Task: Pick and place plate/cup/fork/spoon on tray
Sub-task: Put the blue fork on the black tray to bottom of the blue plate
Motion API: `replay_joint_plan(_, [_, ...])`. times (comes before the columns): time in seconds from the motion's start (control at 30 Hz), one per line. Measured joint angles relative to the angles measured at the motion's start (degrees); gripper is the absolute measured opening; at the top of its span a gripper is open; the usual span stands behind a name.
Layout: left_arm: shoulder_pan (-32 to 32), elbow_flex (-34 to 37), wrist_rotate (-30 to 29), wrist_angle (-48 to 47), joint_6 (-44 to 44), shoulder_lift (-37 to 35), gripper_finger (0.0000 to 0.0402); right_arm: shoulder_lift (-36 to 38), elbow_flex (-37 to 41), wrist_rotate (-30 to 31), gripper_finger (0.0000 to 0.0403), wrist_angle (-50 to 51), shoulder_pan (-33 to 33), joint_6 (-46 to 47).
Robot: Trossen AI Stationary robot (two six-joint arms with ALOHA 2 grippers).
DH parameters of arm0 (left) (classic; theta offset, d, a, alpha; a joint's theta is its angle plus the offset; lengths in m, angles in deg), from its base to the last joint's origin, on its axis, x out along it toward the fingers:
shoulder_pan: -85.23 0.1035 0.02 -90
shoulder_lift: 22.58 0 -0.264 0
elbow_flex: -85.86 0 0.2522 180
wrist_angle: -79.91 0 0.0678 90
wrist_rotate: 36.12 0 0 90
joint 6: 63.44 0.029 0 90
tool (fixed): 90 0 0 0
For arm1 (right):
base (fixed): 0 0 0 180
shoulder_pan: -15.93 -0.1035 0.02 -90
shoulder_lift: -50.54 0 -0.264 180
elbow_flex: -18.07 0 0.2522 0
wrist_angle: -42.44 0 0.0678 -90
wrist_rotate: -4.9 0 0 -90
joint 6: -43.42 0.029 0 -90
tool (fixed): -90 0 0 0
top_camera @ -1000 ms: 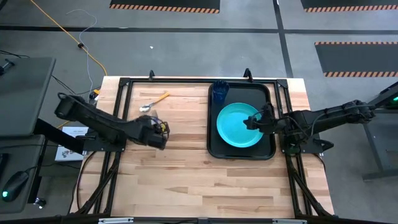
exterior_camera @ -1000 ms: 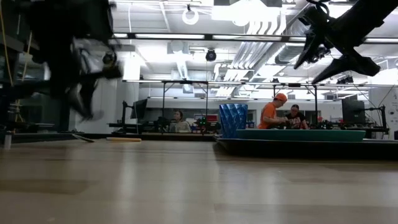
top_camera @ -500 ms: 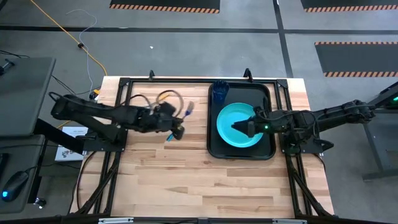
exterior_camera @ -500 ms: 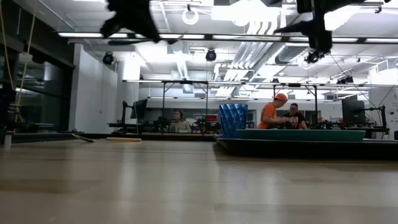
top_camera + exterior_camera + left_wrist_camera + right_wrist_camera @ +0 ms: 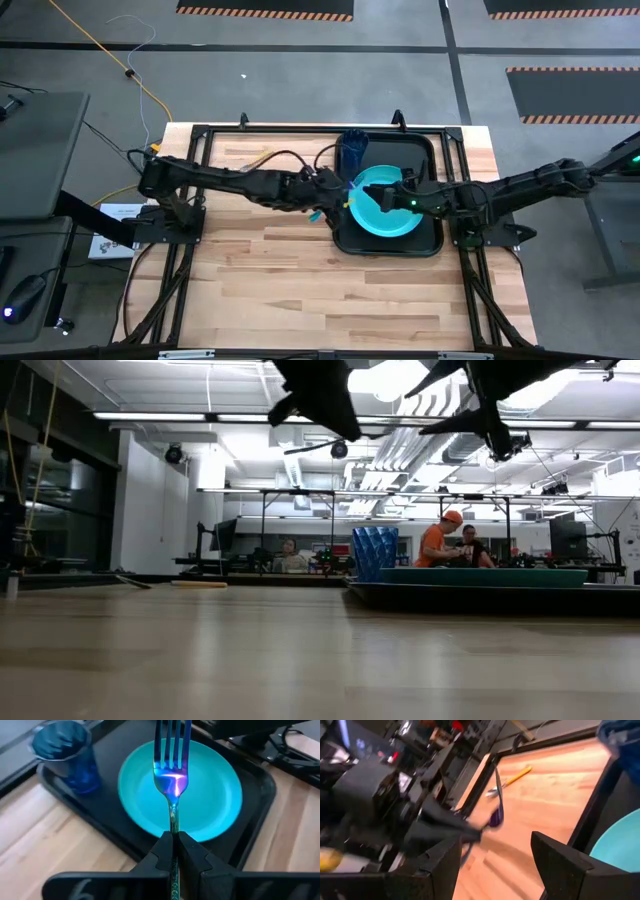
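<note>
My left gripper (image 5: 173, 842) is shut on the light-blue fork (image 5: 172, 775), whose tines reach out over the turquoise plate (image 5: 210, 795). In the high view the left gripper (image 5: 335, 195) is above the left rim of the black tray (image 5: 415, 150). The plate (image 5: 390, 222) lies flat in the tray, and the dark-blue cup (image 5: 354, 148) stands upright in the tray's far left corner. My right gripper (image 5: 385, 200) is open and empty above the plate, facing the left gripper. The spoon (image 5: 262, 153) lies on the table at the far left. My left gripper pinches the fork's handle (image 5: 173, 827) between its two fingers. The fingers lie along the handle, and the tines (image 5: 172, 735) point straight ahead. The gripper comes from the table's left side. The fork is lifted clear above the plate.
The spoon also shows in the right wrist view (image 5: 512, 779), on the bare wood behind the left gripper. A black frame (image 5: 300, 128) runs along the table's far edge. People sit at benches in the room beyond the table (image 5: 450, 545). The table's near half is bare wood (image 5: 320, 290).
My left gripper has travelled up and toward the table's right edge with the fork, from the table's left part to the tray's left rim. My right gripper has moved left across the plate toward it.
</note>
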Motion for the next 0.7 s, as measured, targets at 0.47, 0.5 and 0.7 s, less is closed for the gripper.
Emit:
replay_joint_plan(0.47, [-0.04,-0.70,1.33,4.56,-2.00,1.97,0.0001,-1.70,0.06,-0.79,0.0188,-2.49,3.60,-1.70])
replay_joint_plan(0.5, [-0.04,-0.70,1.33,4.62,-2.14,1.97,0.0001,-1.70,0.06,-0.77,0.0175,-2.51,3.66,-1.64])
replay_joint_plan(0.7, [-0.04,-0.70,1.42,5.38,-2.13,1.97,0.0001,-1.70,0.06,-0.38,0.0083,-2.94,3.66,-0.64])
